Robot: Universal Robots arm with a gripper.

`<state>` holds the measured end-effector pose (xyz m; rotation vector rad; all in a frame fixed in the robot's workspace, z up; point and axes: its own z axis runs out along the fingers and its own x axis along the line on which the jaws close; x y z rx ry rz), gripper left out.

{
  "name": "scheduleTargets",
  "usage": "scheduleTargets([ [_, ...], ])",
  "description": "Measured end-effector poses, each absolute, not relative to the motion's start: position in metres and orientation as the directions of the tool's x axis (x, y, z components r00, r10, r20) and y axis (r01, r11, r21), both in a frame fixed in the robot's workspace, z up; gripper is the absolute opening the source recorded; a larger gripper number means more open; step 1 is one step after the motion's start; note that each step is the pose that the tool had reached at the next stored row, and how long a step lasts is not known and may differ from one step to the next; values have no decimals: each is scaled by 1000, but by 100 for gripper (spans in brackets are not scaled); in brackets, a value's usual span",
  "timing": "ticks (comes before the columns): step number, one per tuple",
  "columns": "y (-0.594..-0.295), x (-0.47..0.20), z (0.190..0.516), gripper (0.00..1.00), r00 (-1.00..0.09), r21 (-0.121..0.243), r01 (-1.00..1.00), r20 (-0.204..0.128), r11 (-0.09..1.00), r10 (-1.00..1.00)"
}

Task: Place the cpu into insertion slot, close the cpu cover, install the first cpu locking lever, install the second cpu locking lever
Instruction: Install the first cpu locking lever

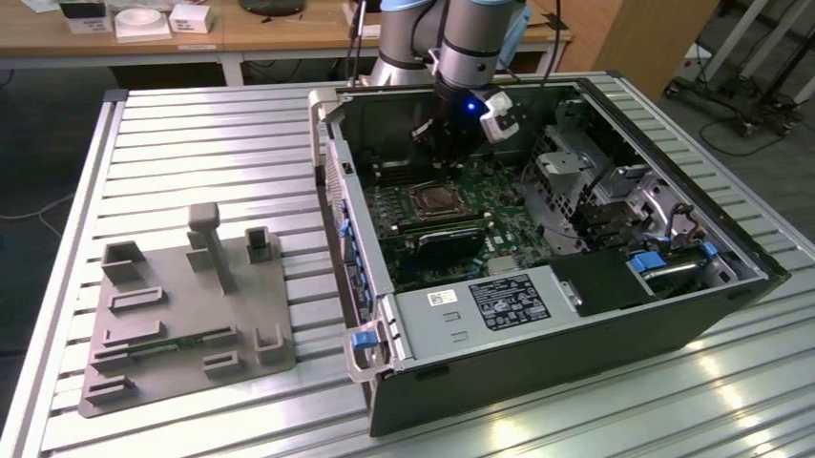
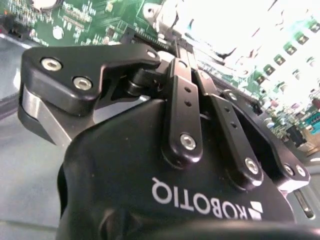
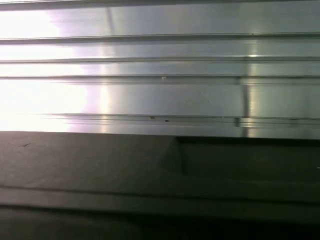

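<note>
— Where is the hand (image 1: 442, 145) just now?

— Down inside the open computer case (image 1: 548, 329), over the far end of the green motherboard (image 1: 503, 224) as the exterior view has it. The insertion slot (image 1: 433, 202) lies near it, a little toward the camera and not directly beneath.

— Apart or together?

— Together. The second wrist view gives the hand's black body and linkage from behind, with glare beyond them.

— And the cpu?

— Too small to pick out. The slot shows a silver rim round a darker middle. Whether the chip sits in there, or the cpu cover is down over it, I can't say.

— How is the arm (image 1: 465, 38) set?

— It comes in over the case's far wall, wrist pointing steeply down, close to square with the board. The first wrist view looks out past a dark case edge to the ribbed aluminium desk (image 3: 160, 95).

— What does work at that slot ask for?

— As I judge it: be centred over the slot before descending. Then travel straight down and keep level, with no sideways drag, since socket contacts bend easily. Use light force only. The memory slots (image 1: 440, 227) run just beside the slot and the case wall stands close behind the wrist, so there is little room for swinging.
</note>
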<state>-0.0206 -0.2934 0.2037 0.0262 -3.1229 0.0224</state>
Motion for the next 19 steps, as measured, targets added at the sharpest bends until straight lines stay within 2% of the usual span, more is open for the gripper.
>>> scheduleTargets([
  [5,-293,-21,201,11,-1000,-35,-17,19,999,-16],
  [19,-293,-21,199,11,-1000,-46,-17,19,999,-16],
])
